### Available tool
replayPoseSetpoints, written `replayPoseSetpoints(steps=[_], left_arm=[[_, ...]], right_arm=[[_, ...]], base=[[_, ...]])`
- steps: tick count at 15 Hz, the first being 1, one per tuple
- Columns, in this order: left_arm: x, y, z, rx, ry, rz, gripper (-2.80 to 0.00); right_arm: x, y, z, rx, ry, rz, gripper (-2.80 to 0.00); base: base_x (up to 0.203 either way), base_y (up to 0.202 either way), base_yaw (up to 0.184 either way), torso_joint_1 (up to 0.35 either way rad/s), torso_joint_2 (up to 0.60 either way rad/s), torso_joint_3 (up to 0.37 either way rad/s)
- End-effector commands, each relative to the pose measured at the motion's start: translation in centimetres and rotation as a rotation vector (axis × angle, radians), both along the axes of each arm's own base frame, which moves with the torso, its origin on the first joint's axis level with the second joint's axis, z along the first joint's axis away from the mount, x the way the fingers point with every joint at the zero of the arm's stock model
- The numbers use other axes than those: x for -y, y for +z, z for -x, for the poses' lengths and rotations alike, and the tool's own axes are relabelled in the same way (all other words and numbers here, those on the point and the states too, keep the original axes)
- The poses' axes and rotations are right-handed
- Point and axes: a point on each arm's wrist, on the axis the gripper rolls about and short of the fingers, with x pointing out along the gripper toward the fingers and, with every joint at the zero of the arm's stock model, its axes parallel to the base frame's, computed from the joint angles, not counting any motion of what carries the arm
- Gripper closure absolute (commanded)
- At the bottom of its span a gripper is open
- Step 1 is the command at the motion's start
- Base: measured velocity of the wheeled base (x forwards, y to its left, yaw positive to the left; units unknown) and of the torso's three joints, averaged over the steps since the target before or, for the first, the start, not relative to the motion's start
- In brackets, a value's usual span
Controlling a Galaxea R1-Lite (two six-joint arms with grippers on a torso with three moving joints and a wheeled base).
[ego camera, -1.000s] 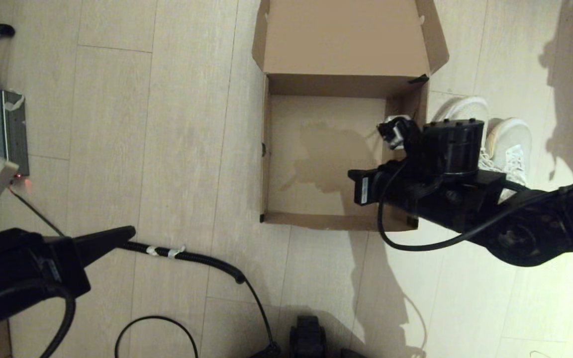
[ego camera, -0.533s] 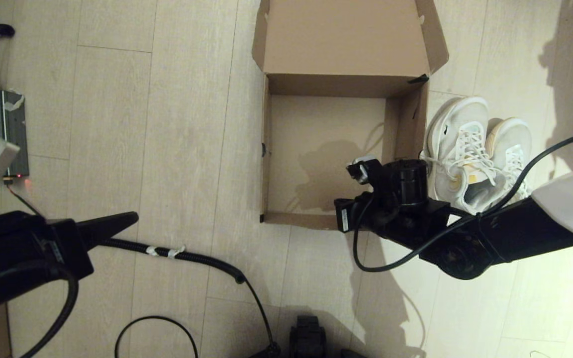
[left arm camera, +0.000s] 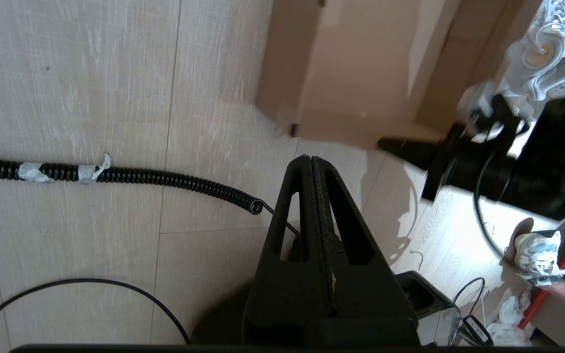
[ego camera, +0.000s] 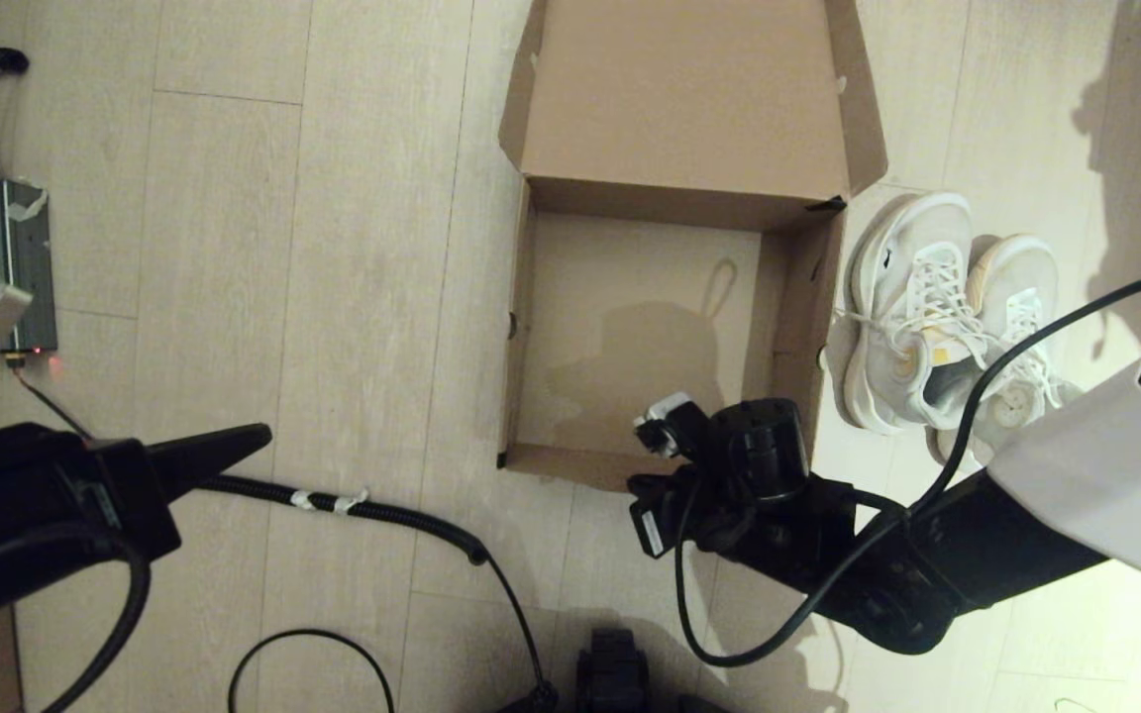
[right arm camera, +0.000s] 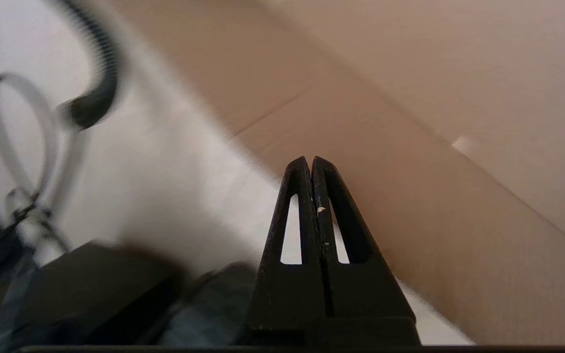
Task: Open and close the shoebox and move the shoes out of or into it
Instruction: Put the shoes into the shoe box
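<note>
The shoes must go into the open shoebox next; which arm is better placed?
Right: its tool is beside the shoebox, close to the shoes. The left tool is across the floor.

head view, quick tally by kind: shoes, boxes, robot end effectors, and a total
shoes: 2, white, on the floor beside the shoebox
shoebox: 1, brown, lid open, nothing inside
end effectors: 2, left end effector and right end effector, both shut
total: 5

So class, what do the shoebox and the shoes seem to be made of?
Shoebox: plain brown cardboard, matte, judging by its folded flaps and raw edges. Shoes: white uppers that look like mesh fabric, woven laces, thick soles, probably foam or rubber.
</note>
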Motion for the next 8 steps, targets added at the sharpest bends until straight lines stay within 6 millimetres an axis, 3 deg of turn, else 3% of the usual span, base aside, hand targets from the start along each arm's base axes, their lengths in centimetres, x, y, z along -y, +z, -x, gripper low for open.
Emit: replayPoseSetpoints(steps=[1,4,8], left_arm=[[-0.1,0.2,0.3,0.013,0.003,0.006,0.0],[-0.2,0.3,0.5,0.019,0.004,0.008,0.0],[-0.2,0.3,0.5,0.021,0.004,0.008,0.0]], right_arm=[[-1.4,-0.8,1.0,-0.013,0.042,0.015,0.0],[-3.0,-2.2,3.3,-0.041,0.086,0.058,0.0],[-1.2,-3.1,5.8,-0.095,0.101,0.118,0.0]], base=[[0.0,0.0,0.0,0.0,0.0,0.0],[0.0,0.0,0.0,0.0,0.0,0.0],[0.0,0.0,0.0,0.0,0.0,0.0]])
